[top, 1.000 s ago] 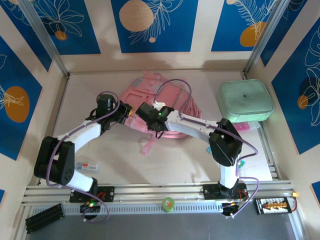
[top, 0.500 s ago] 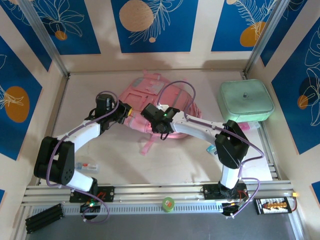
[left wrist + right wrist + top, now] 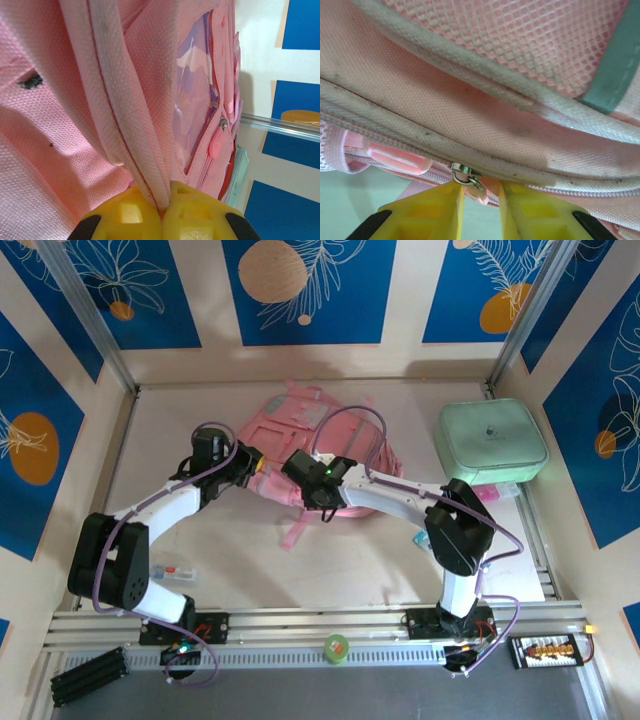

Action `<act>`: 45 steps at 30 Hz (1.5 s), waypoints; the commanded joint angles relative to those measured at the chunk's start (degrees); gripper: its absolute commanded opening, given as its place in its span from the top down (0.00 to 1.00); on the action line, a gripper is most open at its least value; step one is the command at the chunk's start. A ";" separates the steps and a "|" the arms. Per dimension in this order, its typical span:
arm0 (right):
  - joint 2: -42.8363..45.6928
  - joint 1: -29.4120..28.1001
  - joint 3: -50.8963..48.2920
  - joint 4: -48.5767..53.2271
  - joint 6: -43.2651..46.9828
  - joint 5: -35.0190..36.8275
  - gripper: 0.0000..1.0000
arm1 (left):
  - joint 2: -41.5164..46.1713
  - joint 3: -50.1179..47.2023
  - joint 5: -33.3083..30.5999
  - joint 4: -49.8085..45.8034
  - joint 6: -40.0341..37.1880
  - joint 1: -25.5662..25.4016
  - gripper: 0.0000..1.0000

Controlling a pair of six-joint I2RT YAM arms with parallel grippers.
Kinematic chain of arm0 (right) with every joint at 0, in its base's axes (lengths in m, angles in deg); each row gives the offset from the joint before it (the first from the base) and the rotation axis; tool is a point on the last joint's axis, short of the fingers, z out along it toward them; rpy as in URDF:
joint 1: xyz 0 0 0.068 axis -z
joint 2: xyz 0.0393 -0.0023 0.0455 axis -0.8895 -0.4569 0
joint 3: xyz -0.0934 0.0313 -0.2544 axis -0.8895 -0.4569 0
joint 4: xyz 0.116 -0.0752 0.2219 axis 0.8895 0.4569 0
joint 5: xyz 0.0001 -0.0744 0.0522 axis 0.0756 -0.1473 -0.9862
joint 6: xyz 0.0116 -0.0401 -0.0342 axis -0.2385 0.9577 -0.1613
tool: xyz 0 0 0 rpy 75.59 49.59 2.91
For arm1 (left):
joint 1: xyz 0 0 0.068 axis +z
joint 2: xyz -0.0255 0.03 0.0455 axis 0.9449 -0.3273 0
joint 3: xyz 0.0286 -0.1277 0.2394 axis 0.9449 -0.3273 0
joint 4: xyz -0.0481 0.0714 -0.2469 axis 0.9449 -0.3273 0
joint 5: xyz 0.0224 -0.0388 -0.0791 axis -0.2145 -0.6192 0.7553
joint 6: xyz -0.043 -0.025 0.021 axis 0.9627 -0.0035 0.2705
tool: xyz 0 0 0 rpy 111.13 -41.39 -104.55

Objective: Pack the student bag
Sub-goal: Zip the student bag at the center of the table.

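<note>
The student bag (image 3: 300, 425) is a pink fabric backpack lying flat at the middle back of the table. My left gripper (image 3: 256, 468) is at the bag's left edge. Its yellow fingers (image 3: 125, 217) are shut on a white-piped pink seam of the bag (image 3: 125, 100). My right gripper (image 3: 305, 485) is at the bag's near edge. Its yellow fingers (image 3: 427, 212) stand a little apart, open. A metal zip slider (image 3: 465, 175) with a pink pull tab hangs in the gap between them, under the bag's zip line (image 3: 485, 125).
A mint-green zip case (image 3: 492, 440) rests at the back right, with a few flat items (image 3: 492, 496) at its near edge. A small object (image 3: 176, 573) lies near the left arm's base. A green tape roll (image 3: 335, 647) sits on the front rail.
My right gripper has shifted a little to the right along the bag's near edge. The left gripper has kept its hold in the same place.
</note>
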 commanded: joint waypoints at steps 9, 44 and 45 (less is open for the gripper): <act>-1.89 0.00 2.38 0.86 2.34 2.92 0.90 | -0.21 1.98 2.49 3.00 -0.95 0.86 1.00; 12.96 6.60 -12.31 -20.06 7.14 -20.64 1.00 | -14.44 20.24 -2.20 -19.42 -31.90 6.42 0.58; 11.53 6.37 -10.74 -20.40 7.45 -21.09 1.00 | -13.32 19.38 -1.41 -19.32 -31.65 7.05 0.56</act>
